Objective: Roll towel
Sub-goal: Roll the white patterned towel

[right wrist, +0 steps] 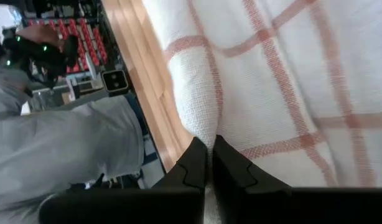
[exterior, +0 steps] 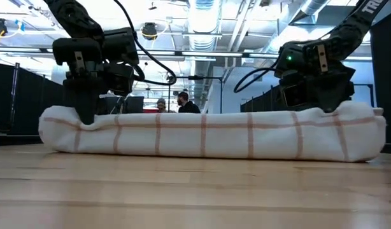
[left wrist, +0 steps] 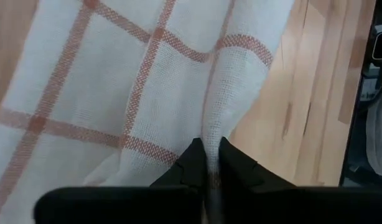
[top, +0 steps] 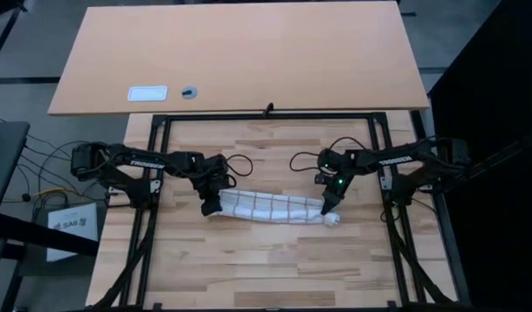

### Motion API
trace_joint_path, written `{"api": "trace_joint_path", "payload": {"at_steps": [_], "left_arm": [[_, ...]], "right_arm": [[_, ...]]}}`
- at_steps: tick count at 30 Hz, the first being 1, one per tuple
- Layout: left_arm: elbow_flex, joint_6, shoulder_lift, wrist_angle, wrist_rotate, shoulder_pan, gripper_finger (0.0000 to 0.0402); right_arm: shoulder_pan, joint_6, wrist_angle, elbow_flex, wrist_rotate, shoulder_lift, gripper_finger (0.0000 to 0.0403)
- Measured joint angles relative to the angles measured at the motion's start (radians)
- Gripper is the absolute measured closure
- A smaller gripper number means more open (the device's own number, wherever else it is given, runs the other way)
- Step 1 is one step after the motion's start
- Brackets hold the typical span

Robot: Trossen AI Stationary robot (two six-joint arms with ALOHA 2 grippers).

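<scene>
you see the towel (top: 270,208) rolled into a long tube at the wooden table's (top: 249,269) centre, its long axis running from 9 to 3 o'clock, dipping slightly toward 4. your left gripper (top: 210,206) pinches a fold of cloth at the 9 o'clock end; your right gripper (top: 326,208) pinches the 3 o'clock end. a white label (top: 147,93) lies toward 11 o'clock, its writing unreadable.

One towel (top: 270,209) — two claws, left (top: 211,206) and right (top: 327,208).
</scene>
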Motion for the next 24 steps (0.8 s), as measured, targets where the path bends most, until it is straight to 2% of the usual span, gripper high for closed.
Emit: {"api": "trace_joint_path", "payload": {"at_steps": [3, 9, 13, 16, 18, 24], "left_arm": [[0.000, -0.012, 0.000, -0.004, -0.033, 0.004, 0.0358], [0.001, -0.017, -0.001, -0.013, -0.053, 0.033, 0.0304], [0.038, -0.014, -0.016, -0.040, -0.184, 0.071, 0.0278], [0.064, -0.017, -0.031, -0.038, -0.351, 0.076, 0.0272], [0.086, -0.033, -0.037, -0.050, -0.418, 0.079, 0.0271], [0.136, -0.049, -0.048, -0.057, -0.441, 0.083, 0.0273]], "right_arm": [[-0.005, 0.003, -0.035, 0.000, 0.055, 0.000, 0.0381], [-0.031, -0.004, -0.030, 0.001, 0.088, 0.000, 0.0325], [-0.087, -0.047, -0.037, 0.006, 0.148, -0.015, 0.0301], [-0.113, -0.047, -0.031, 0.007, 0.271, -0.038, 0.0296], [-0.128, -0.034, -0.027, 0.007, 0.314, -0.066, 0.0296], [-0.131, 0.002, -0.023, 0.013, 0.329, -0.136, 0.0295]]}}
